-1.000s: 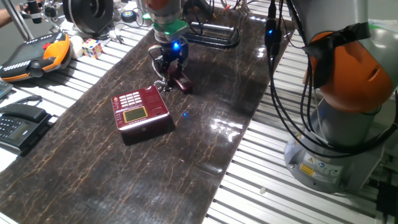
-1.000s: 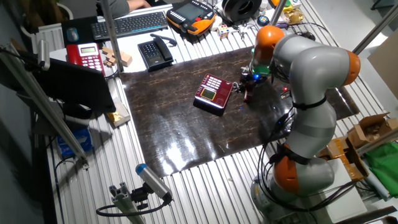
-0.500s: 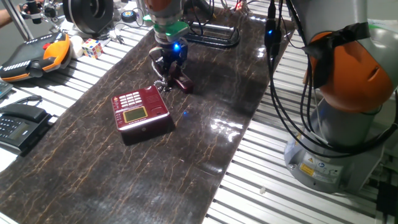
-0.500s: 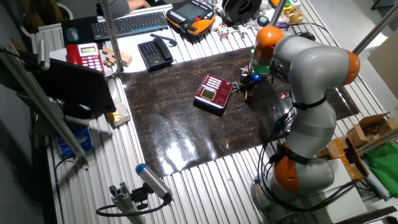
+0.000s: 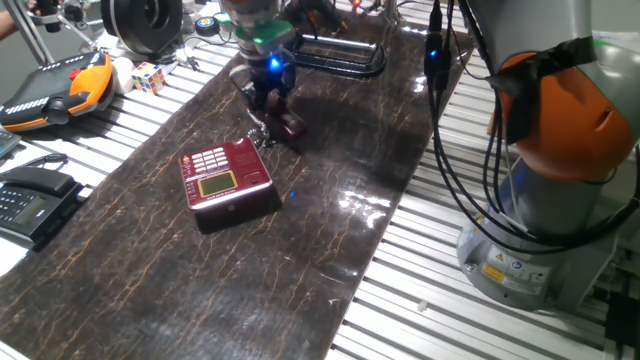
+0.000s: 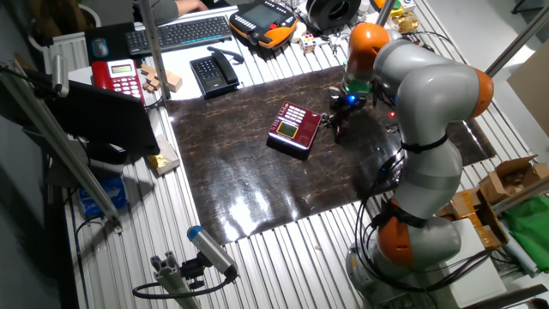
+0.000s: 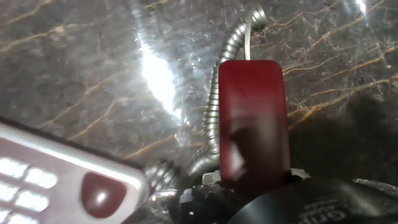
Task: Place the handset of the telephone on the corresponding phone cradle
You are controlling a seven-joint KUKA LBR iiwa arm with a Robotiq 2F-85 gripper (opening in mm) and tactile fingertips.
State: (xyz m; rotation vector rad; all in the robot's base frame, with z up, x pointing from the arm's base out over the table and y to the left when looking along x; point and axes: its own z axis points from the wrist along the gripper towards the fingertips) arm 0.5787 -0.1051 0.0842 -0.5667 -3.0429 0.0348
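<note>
The dark red telephone (image 5: 225,178) lies on the dark mat, with pale keys and a yellowish display facing up; it also shows in the other fixed view (image 6: 294,129). Its cradle (image 5: 256,165) runs along the side toward my gripper, and one oval recess shows in the hand view (image 7: 99,190). My gripper (image 5: 272,108) is shut on the dark red handset (image 5: 290,125), just behind the phone's far right corner. In the hand view the handset (image 7: 254,118) stands out from between my fingers, and its coiled cord (image 7: 216,106) runs alongside toward the base.
A black desk phone (image 5: 25,200) sits off the mat at the left. An orange teach pendant (image 5: 60,85) and a Rubik's cube (image 5: 148,77) lie at the back left. A black wire rack (image 5: 345,55) lies behind my gripper. The arm's base (image 5: 560,150) stands at the right.
My gripper, holding the handset, has moved a little up and to the left in the fixed view. The red telephone has not moved.
</note>
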